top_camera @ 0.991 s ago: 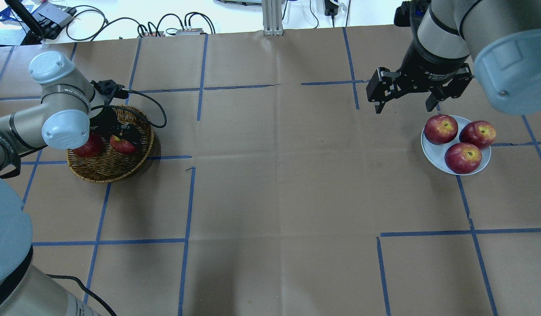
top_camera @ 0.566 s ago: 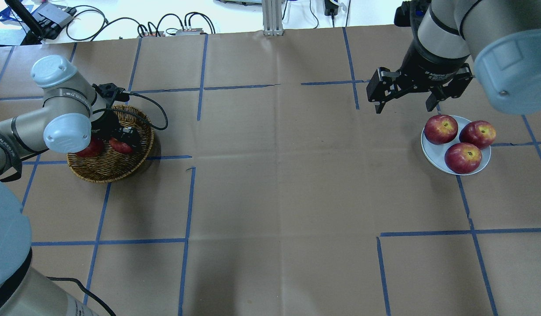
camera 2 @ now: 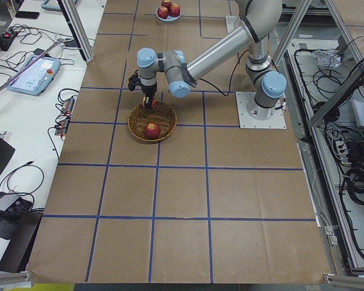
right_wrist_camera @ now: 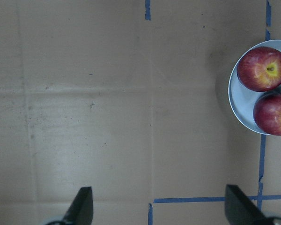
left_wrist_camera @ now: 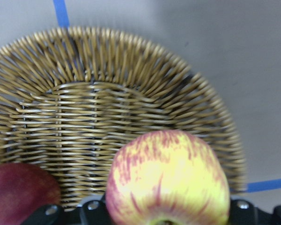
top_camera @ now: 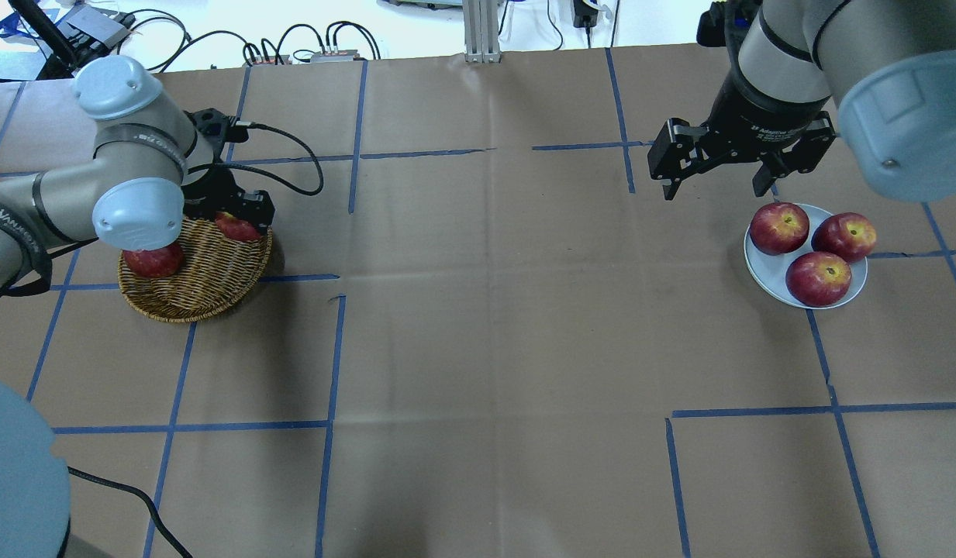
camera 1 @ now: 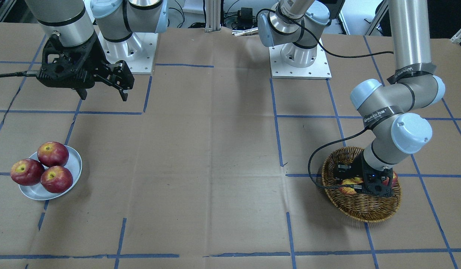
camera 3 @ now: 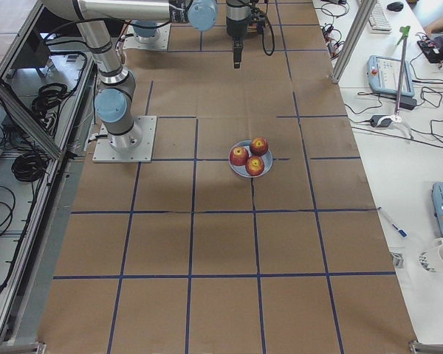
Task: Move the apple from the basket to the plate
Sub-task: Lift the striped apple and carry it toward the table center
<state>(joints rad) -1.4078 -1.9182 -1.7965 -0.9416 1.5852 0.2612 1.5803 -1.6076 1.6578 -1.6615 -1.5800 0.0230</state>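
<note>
Left pincer [top_camera: 241,218] lifts apple [top_camera: 237,228]
Pinched, newly raised above basket [top_camera: 206,298]; dark apple [top_camera: 153,261] inside; plate [top_camera: 763,271] holds three red apples [top_camera: 817,277]; right pincer [top_camera: 714,184] spread.

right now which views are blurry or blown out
Left wrist view: the apple is close and soft, and the basket weave is smeared. Overhead view: the strip beyond the table is blown out white. Right wrist view: fairly sharp.
</note>
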